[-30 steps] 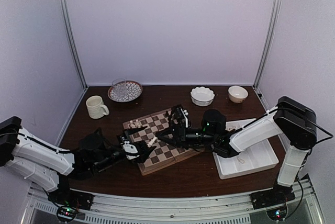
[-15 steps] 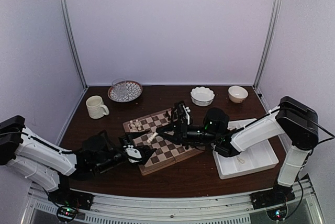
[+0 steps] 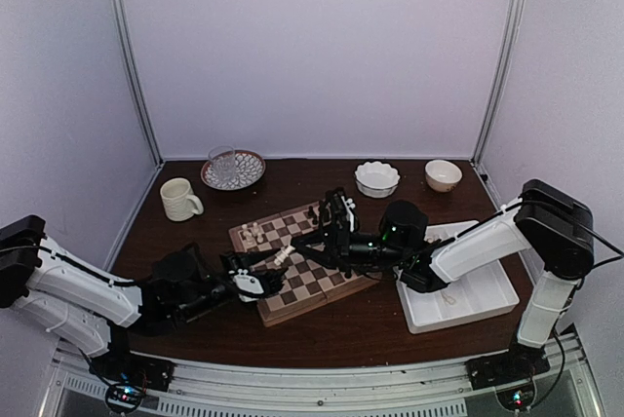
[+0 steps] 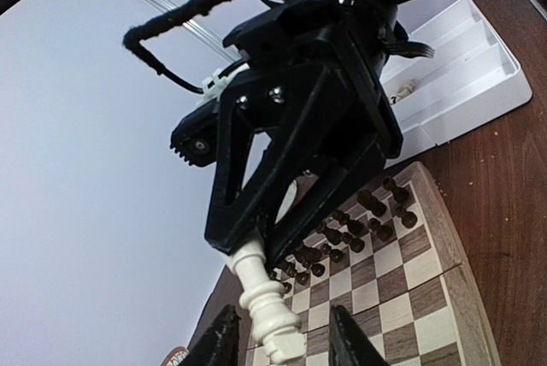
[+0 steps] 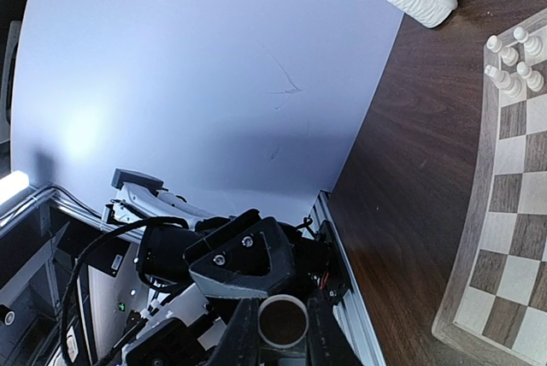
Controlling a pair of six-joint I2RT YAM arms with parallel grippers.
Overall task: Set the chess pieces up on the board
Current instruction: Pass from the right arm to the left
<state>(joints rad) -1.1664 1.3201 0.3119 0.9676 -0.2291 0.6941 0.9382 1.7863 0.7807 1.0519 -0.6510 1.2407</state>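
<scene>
The board [image 3: 326, 286] lies mid-table. Several cream-white chess pieces [image 3: 252, 232] stand at its far left corner and show in the right wrist view [image 5: 513, 62]. Dark pieces [image 3: 327, 210] stand along its far right side. My right gripper [image 3: 295, 245] is shut on one cream-white piece [image 3: 283, 256] and holds it level above the board. Its felt base [image 5: 283, 321] shows between my right fingers. My left gripper [image 3: 258, 279] is open. Its fingertips [image 4: 224, 342] flank the head of that piece [image 4: 267, 302] without touching it.
A white tray [image 3: 480, 292] lies to the right of the board. A ribbed mug [image 3: 179, 199] and a plate with a glass [image 3: 232, 169] stand at the back left. Two bowls [image 3: 376, 178] stand at the back right.
My right gripper has lifted the cream-white piece slightly toward the far side. My left gripper has closed partway, its fingers now around the piece's head.
</scene>
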